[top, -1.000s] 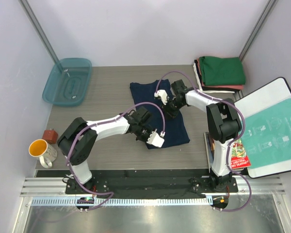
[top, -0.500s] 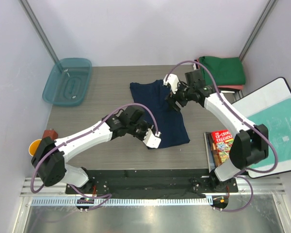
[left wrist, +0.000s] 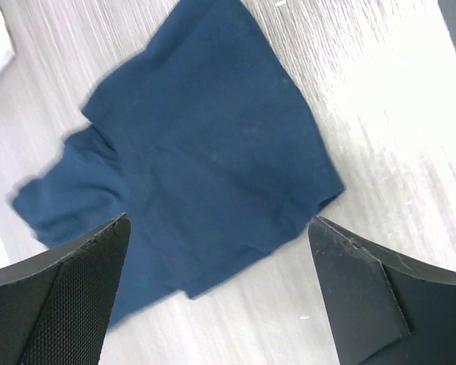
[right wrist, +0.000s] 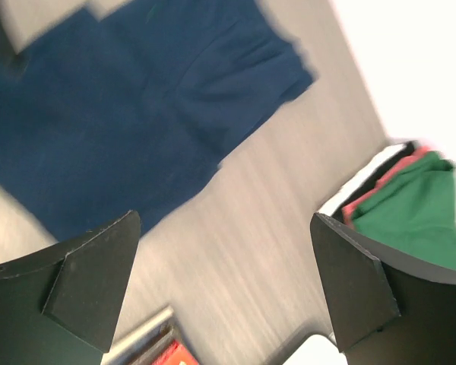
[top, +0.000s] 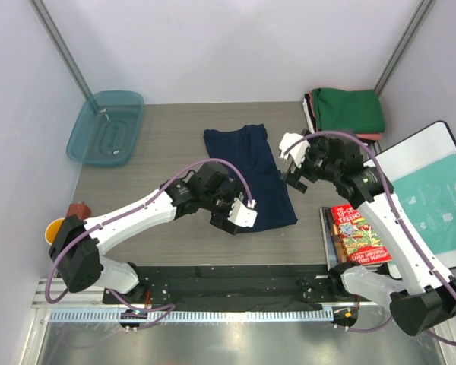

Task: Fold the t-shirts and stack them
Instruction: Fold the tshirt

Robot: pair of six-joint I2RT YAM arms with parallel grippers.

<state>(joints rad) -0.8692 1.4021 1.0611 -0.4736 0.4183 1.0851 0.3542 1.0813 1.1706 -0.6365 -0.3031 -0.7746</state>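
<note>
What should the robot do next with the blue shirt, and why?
Probably lower the left gripper onto the near edge of the navy shirt and grip it for a fold: its jaws stand open and empty, and the shirt lies apart from the green-topped stack.

The navy t-shirt (top: pixel 247 160) (left wrist: pixel 213 152) (right wrist: pixel 99 129) lies flat at the middle of the table as a long, roughly rectangular shape. It is set at a slant, with its far end towards the left and its near end towards the right. It is lightly creased, and a short sleeve (left wrist: pixel 68 186) juts out from one long edge. Well apart from it, in the far right corner, sits a neat stack of folded shirts. The green shirt (top: pixel 348 110) (right wrist: pixel 425 217) is on top, and a salmon-red layer (top: pixel 365 138) (right wrist: pixel 365 201) and a white layer (top: pixel 342 143) show at the edges beneath.
</note>
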